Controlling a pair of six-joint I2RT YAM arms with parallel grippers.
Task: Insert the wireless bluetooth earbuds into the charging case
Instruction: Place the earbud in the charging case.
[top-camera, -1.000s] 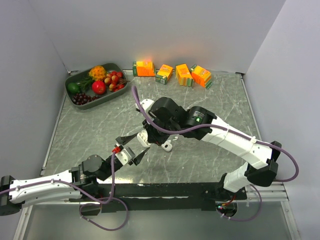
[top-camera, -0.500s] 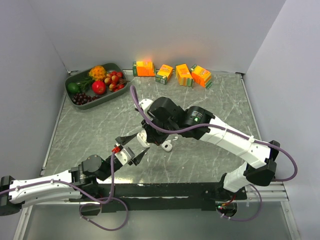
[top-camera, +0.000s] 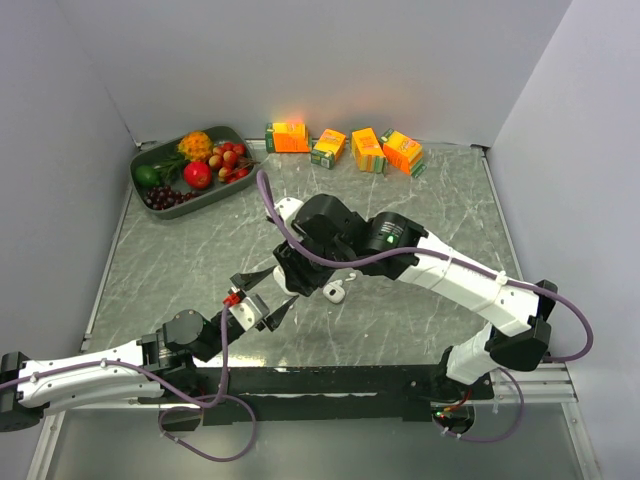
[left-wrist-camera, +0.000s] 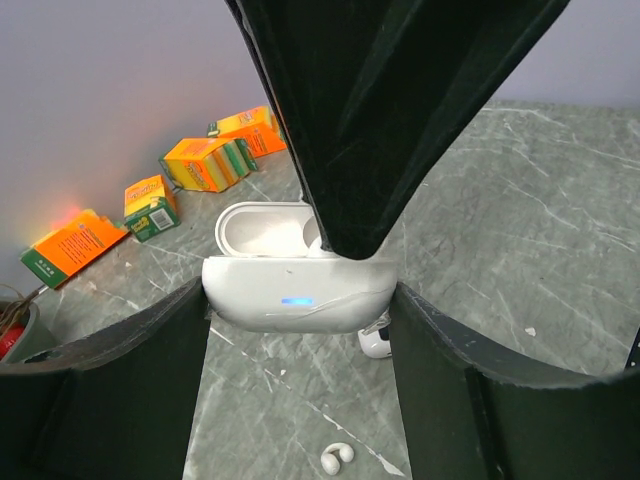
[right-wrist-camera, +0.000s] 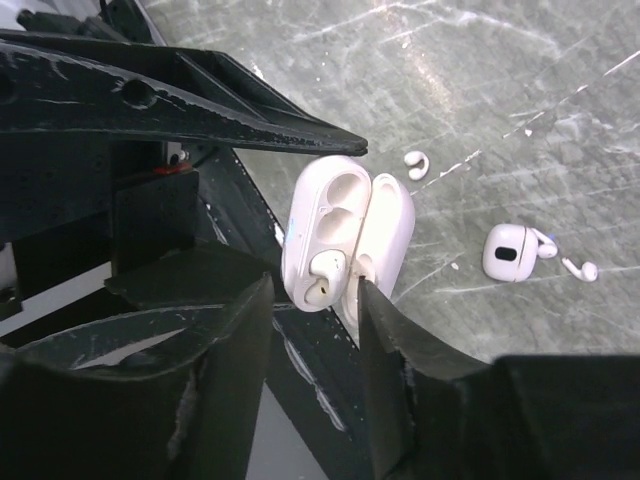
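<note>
**A:** Marble surface (top-camera: 180, 260) from above: left hand (top-camera: 280, 290) and right hand (top-camera: 298, 278) meet centrally.

**B:** Left wrist view: left hand pinches the open charging case (left-wrist-camera: 270, 230), steadying it as a target.

**A:** Right wrist view: right hand spread above it; one earbud (right-wrist-camera: 325, 272) seated, second earbud (right-wrist-camera: 415, 165) loose nearby.

Grey marbled table (top-camera: 440, 210); fruit tray (top-camera: 200, 206), four orange cartons (top-camera: 368, 150) at back; loose earbud (left-wrist-camera: 337, 458), small white case (right-wrist-camera: 508, 251)

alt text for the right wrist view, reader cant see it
An open white charging case, one earbud seated inside, is held between the fingers of the left gripper. The right gripper faces it, fingers apart; a loose earbud and a second white case lie on the marble table.
</note>
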